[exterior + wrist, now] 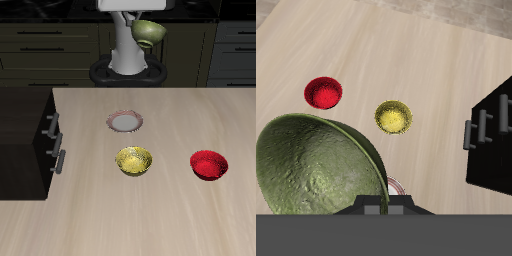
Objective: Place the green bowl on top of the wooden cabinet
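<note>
The light wooden worktop [150, 215] is bare along its front edge. Nearest that edge, two bowls are seen upright and well apart from each other: a yellow patterned bowl [134, 161] and a red bowl [210, 165]. Both are also recorded in the wrist view, the red bowl [323, 93] and the yellow patterned bowl [394, 117] resting apart on the wood.

Just behind the yellow patterned bowl, a small pale plate with a reddish rim [125, 122] is noted lying flat. In the wrist view only a sliver of it [397, 186] shows past the lifted bowl.

The wooden cabinet [22, 130] stands at one side of the worktop, level with the plate and the yellow bowl. Its flat dark top is bare, and silver drawer handles [52, 124] are seen on the side that faces the bowls. In the wrist view the wooden cabinet [491, 140] appears as a dark box with the same handles.

Farthest back, above the rear of the worktop and in front of the robot's white body, the green bowl [148, 33] is held in the air, tilted on its side. It is pinched at the rim by the claw [156, 27]. In the wrist view the green bowl [316, 170] fills much of the picture, its hollow inside facing the camera, with the claw [374, 203] clamped on its edge. The bowl is well apart from the cabinet.
</note>
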Available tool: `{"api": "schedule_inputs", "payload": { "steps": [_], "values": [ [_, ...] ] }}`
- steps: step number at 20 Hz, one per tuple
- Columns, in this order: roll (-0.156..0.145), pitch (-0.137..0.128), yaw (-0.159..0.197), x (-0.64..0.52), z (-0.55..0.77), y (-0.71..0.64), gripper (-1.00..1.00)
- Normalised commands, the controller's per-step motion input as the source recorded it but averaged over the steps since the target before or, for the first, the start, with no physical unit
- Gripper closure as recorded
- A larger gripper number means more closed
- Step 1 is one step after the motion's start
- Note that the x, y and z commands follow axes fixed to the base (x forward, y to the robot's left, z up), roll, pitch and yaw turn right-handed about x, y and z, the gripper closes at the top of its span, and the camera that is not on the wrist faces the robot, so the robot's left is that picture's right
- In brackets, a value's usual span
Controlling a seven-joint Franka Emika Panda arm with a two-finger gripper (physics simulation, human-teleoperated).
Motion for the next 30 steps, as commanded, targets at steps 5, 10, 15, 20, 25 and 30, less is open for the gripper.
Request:
{"api": "schedule_inputs", "payload": {
  "steps": [5,10,15,20,25,30],
  "values": [
    [-0.032,-0.012,-0.003,-0.02,0.05,-0.19,1.00],
    [-0.016,0.003,0.044,0.13,-0.01,-0.11,1.00],
    [-0.076,-0.002,-0.027,0.36,0.16,-0.24,1.00],
    [-0.006,0.030,-0.021,0.13,-0.07,0.00,1.00],
    [0.021,0.004,-0.001,0.01,-0.05,0.13,1.00],
    [0.017,0.007,-0.006,-0.02,-0.04,0.10,1.00]
  ]
}}
